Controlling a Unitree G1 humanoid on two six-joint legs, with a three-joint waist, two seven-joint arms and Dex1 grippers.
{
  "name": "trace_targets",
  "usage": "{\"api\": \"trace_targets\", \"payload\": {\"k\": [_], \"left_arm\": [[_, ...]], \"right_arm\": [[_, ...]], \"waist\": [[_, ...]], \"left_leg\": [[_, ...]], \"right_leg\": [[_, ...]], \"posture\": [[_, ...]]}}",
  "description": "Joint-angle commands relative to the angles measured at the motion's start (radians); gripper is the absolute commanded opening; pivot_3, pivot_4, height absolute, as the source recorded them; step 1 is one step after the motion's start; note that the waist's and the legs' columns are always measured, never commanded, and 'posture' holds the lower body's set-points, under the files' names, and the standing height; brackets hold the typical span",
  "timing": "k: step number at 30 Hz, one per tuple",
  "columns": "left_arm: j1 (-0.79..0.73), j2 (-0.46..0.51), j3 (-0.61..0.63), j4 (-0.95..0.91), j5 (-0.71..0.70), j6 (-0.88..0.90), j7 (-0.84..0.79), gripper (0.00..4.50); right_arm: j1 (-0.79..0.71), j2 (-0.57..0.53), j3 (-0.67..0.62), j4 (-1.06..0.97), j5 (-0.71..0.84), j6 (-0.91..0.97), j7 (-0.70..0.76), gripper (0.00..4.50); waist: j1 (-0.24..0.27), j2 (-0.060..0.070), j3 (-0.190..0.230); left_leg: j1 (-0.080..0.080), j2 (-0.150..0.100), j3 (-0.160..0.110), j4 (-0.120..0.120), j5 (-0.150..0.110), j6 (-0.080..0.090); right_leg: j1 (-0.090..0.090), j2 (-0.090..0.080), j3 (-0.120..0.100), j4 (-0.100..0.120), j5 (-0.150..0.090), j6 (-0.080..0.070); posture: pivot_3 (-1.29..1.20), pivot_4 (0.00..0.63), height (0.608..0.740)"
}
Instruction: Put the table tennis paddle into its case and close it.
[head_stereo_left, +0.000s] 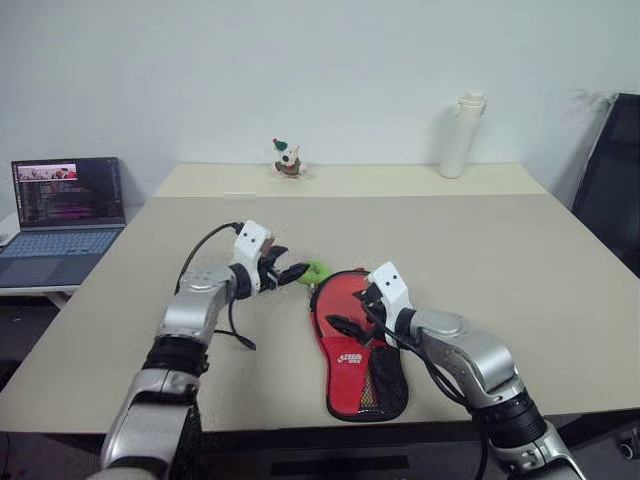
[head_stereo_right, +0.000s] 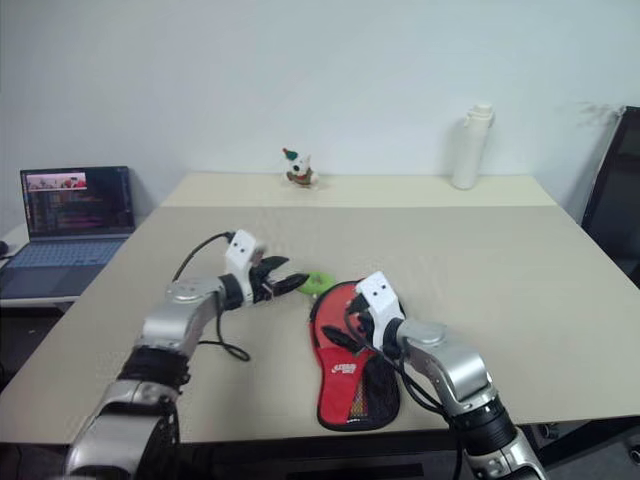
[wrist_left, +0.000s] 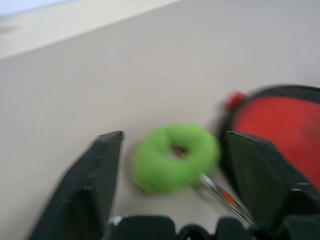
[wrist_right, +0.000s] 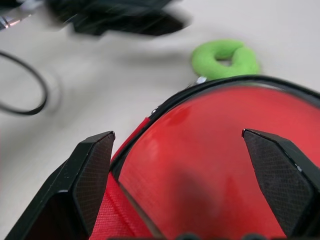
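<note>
Soft red-and-black paddle-shaped zip case (head_stereo_left: 355, 345) lies limp on the beige counter (head_stereo_left: 520, 290); left gripper (head_stereo_left: 288, 271), fingers wide, nears its green ring-shaped pull (wrist_left: 175, 157), likely the best hold; right gripper (wrist_right: 187, 175) wide over the case.

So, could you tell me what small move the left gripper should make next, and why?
Probably close the left gripper on the green ring. Its fingers stand open on either side of the ring, which hangs by a metal link at the rim of the case, likely its zip pull. The right gripper hovers open over the red panel.
</note>
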Motion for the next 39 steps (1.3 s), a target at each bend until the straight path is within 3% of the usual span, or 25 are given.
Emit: {"api": "trace_targets", "payload": {"k": [1, 8, 17, 21, 31, 39], "left_arm": [[-0.100, -0.035, -0.018, 0.168, 0.046, -0.059, 0.018, 4.45], [-0.237, -0.092, -0.025, 0.482, 0.095, -0.093, -0.003, 4.45], [-0.238, -0.106, -0.016, 0.571, 0.125, -0.117, 0.008, 4.45], [-0.214, -0.101, 0.002, 0.568, 0.116, -0.110, 0.029, 3.59], [-0.187, -0.115, 0.029, 0.542, 0.114, -0.102, 0.028, 0.15], [-0.265, -0.121, 0.009, 0.601, 0.174, -0.161, 0.124, 0.10]], "right_arm": [[-0.001, 0.005, 0.001, -0.025, -0.007, -0.022, 0.006, 4.50], [0.010, 0.012, 0.001, -0.035, -0.016, -0.016, -0.008, 4.50], [0.022, 0.013, -0.005, -0.042, -0.026, -0.019, -0.023, 4.50], [0.017, 0.012, 0.002, -0.027, -0.047, -0.042, -0.028, 4.50], [-0.029, 0.027, 0.062, 0.083, -0.159, -0.123, -0.043, 4.50], [0.007, 0.015, 0.108, 0.160, -0.237, -0.146, -0.045, 4.50]], "waist": [[-0.001, 0.000, 0.000], [-0.007, 0.000, 0.000], [-0.004, -0.001, 0.000], [-0.004, -0.001, 0.000], [-0.004, -0.001, 0.000], [-0.004, -0.002, -0.001]], "left_leg": [[0.000, 0.000, 0.000, 0.000, 0.000, 0.000], [-0.001, 0.000, 0.002, 0.000, 0.000, 0.000], [-0.001, 0.000, 0.001, 0.000, 0.000, 0.000], [-0.001, 0.000, 0.001, 0.000, 0.000, 0.000], [0.000, 0.000, 0.001, 0.000, 0.000, 0.000], [0.001, 0.000, 0.001, 0.001, 0.000, 0.000]], "right_leg": [[0.000, 0.000, 0.000, 0.000, 0.001, -0.002], [-0.001, 0.001, 0.000, 0.000, 0.000, -0.001], [-0.001, 0.000, -0.001, 0.000, 0.000, -0.001], [-0.001, 0.000, 0.000, 0.000, 0.001, -0.001], [0.000, 0.000, -0.001, 0.001, 0.001, -0.001], [0.001, 0.000, -0.001, 0.001, 0.001, -0.002]], "posture": [[0.00, 0.150, 0.740], [0.00, 0.150, 0.740], [0.00, 0.150, 0.740], [0.00, 0.150, 0.740], [0.00, 0.150, 0.740], [0.00, 0.150, 0.740]]}}
